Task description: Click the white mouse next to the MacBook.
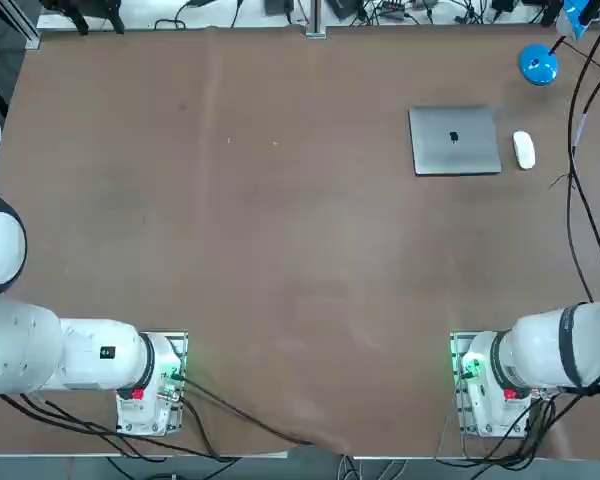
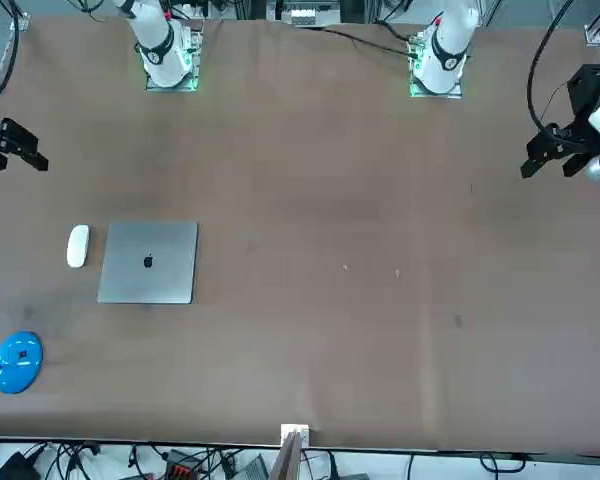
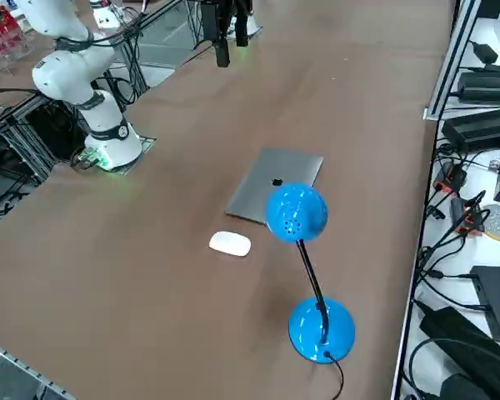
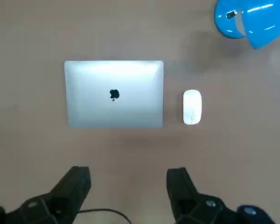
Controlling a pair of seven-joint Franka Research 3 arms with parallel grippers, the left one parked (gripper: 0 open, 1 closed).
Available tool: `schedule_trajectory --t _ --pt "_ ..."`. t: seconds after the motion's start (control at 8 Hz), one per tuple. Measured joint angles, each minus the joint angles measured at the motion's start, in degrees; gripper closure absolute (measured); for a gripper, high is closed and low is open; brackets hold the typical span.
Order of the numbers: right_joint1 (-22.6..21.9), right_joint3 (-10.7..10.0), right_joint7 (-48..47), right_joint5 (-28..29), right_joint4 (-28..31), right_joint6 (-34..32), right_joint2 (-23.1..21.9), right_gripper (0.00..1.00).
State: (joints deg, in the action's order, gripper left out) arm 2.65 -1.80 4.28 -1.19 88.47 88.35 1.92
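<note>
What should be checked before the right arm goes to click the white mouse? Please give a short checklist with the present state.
1. White mouse in view, nothing on it: ok.
2. Mouse apart from the closed MacBook, with a gap between them: ok.
3. Right pincer open and empty: ok.
4. Pincer hangs above the table, short of the mouse: ok.
5. Blue lamp leans near the mouse; clearance for the descent: cannot tell.

Brown table point(image 1: 280, 250) — cables and power bricks along its edges
</note>
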Motion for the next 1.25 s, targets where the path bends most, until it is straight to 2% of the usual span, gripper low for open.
schedule_trajectory --t 0.25,0.5,0.88,1.0,1.12,1.25 --pt "0.27 -0.01 0.0 -0.19 0.14 0.02 0.36 0.0" --pt "2.31 -0.1 1.26 -0.29 0.71 0.9 2.07 0.0" --pt "7.39 -0.36 6.48 -0.32 5.43 8.51 6.07 0.03" --pt "8.46 -0.4 7.2 -0.32 8.33 12.47 7.15 0.12" --pt "9.12 -0.43 7.26 -0.32 11.63 16.47 7.86 0.33" --pt "9.61 -0.44 7.26 -0.32 14.82 20.07 8.16 0.48"
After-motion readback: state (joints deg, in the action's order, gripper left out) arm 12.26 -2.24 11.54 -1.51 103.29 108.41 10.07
